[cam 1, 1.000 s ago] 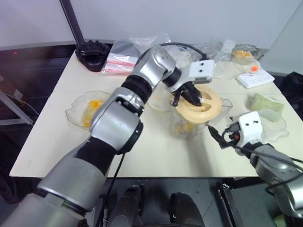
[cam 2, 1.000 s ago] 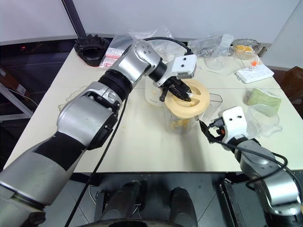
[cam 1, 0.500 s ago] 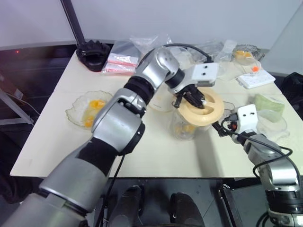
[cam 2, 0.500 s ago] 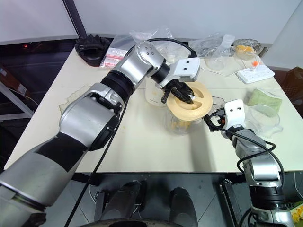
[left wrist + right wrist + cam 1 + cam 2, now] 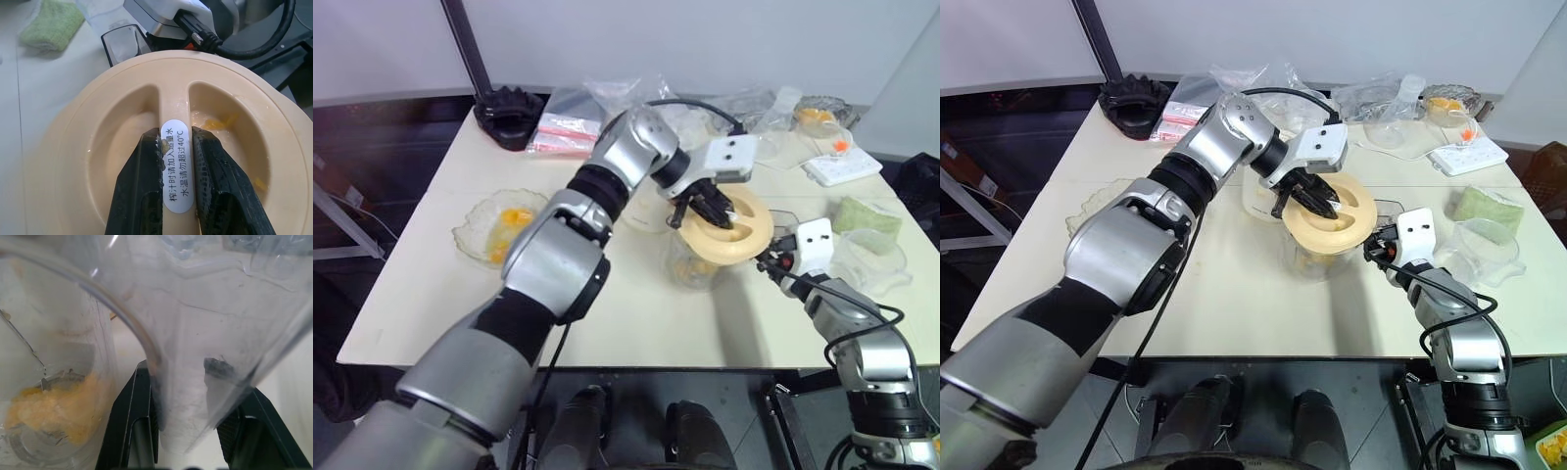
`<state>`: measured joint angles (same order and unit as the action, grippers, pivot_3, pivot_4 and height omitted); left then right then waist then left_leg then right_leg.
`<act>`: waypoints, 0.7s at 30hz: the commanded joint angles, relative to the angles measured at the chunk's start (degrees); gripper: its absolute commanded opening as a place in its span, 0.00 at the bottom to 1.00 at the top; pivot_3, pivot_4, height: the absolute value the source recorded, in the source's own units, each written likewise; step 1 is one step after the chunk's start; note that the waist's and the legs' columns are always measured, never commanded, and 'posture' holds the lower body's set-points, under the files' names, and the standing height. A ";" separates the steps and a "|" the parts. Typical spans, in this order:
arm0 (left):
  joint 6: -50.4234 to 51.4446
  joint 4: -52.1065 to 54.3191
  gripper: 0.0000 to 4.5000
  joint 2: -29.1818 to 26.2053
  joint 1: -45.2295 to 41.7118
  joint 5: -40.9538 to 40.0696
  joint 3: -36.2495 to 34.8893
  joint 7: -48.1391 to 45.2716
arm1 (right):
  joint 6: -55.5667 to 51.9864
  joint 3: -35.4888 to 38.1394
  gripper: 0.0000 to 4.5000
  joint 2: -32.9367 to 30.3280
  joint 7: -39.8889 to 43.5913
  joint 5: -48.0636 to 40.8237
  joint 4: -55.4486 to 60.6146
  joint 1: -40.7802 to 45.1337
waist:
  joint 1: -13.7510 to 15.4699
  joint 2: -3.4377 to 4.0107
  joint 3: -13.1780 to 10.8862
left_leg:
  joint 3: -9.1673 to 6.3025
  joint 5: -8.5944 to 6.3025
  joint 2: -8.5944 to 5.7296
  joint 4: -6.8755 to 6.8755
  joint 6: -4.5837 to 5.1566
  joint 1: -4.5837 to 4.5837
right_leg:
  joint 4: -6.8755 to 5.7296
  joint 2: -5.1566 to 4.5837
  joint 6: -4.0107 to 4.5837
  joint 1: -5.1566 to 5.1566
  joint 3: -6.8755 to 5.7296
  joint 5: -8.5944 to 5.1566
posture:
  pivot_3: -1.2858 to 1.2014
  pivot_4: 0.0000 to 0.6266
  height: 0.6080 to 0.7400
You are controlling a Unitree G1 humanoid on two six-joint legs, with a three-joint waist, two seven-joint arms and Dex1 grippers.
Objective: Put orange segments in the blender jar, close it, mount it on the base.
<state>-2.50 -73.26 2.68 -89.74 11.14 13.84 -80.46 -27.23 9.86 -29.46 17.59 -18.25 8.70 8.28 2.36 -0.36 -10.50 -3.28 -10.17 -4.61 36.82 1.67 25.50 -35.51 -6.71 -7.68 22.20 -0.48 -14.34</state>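
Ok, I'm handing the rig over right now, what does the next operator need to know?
Left gripper: shut on the lid's centre ridge, lid sitting on the blender jar.
Right gripper: fingers on either side of the jar's handle; grip not confirmed.
Orange segments are in the jar; a few remain in the glass bowl.
Base stands just behind the jar.
Left to do: check the lid is seated, then mount the jar on the base.

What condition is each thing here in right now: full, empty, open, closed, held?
Blender jar: upright on the table, orange pulp in its bottom.
Lid: cream-yellow, on the jar's mouth, gripped by its centre ridge.
Left tool: shut on the lid's ridge.
Right tool: its fingers either side of the jar's clear handle.
Glass bowl: holds some orange segments.
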 commanded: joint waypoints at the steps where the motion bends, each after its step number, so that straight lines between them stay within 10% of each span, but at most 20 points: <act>1: 2.70 -0.90 0.06 1.96 3.13 -0.11 -0.57 4.88 | 0.63 0.79 0.21 -0.15 -0.39 1.61 2.54 -0.33 | 0.00 0.03 0.02 | 0.00 -0.01 -0.02 0.00 0.02 0.00 | 0.01 -0.03 0.01 0.00 0.00 0.01 | 0.52 0.24 1.00; 21: 17.23 2.47 0.06 3.42 7.45 1.64 -0.06 19.08 | 2.30 -1.11 0.21 -0.33 -0.06 3.59 -0.60 2.38 | 0.09 0.49 0.60 | -0.21 -0.11 -0.29 -0.03 0.16 -0.19 | 0.33 -0.21 -0.44 -0.57 0.05 -0.20 | 0.52 0.24 1.00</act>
<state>12.34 -67.19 5.39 -85.36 9.48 10.91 -68.30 -27.86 10.92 -28.83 16.48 -18.06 5.15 9.43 2.45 0.13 -9.91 -3.50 -10.29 -4.90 36.78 1.83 25.31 -35.16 -6.94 -8.13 21.63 -0.42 -14.55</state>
